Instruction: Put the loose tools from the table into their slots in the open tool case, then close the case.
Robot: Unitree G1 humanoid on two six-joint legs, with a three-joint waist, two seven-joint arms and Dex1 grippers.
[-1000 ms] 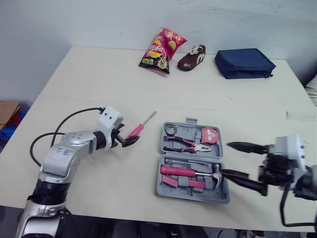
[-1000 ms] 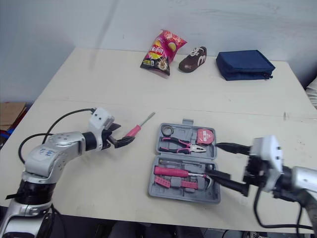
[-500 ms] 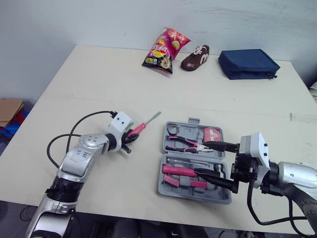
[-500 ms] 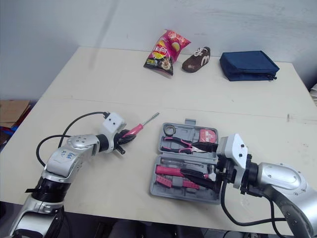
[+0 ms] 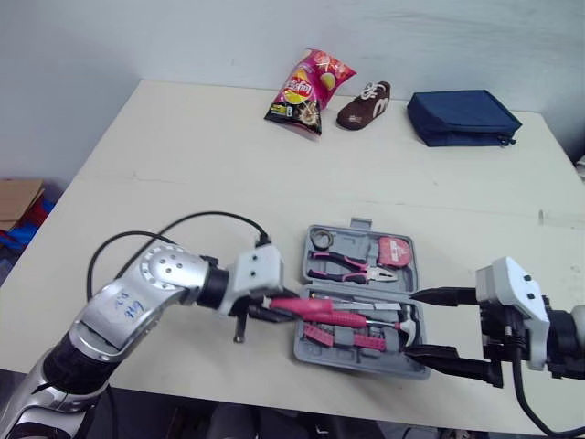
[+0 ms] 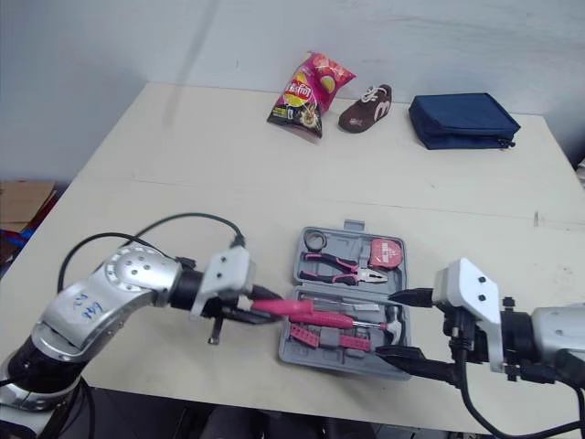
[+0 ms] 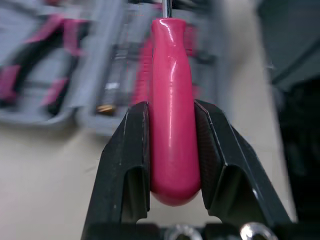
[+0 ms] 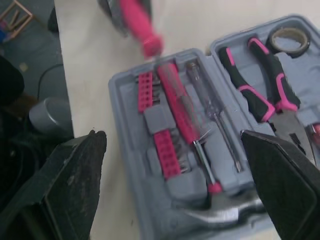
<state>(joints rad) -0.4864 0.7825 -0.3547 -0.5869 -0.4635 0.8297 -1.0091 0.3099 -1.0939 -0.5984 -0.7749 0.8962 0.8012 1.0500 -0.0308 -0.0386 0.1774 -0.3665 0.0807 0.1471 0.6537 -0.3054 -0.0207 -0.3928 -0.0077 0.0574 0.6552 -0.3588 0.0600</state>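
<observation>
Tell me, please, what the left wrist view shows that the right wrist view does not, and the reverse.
Left wrist view: the left fingers shut on the pink handle of the screwdriver, one on each side of it. Right wrist view: the right fingers spread wide apart, holding nothing, and, in the case, pliers, tape roll, hammer and pink bits in their slots. Both: the screwdriver, pointing over the open case.
</observation>
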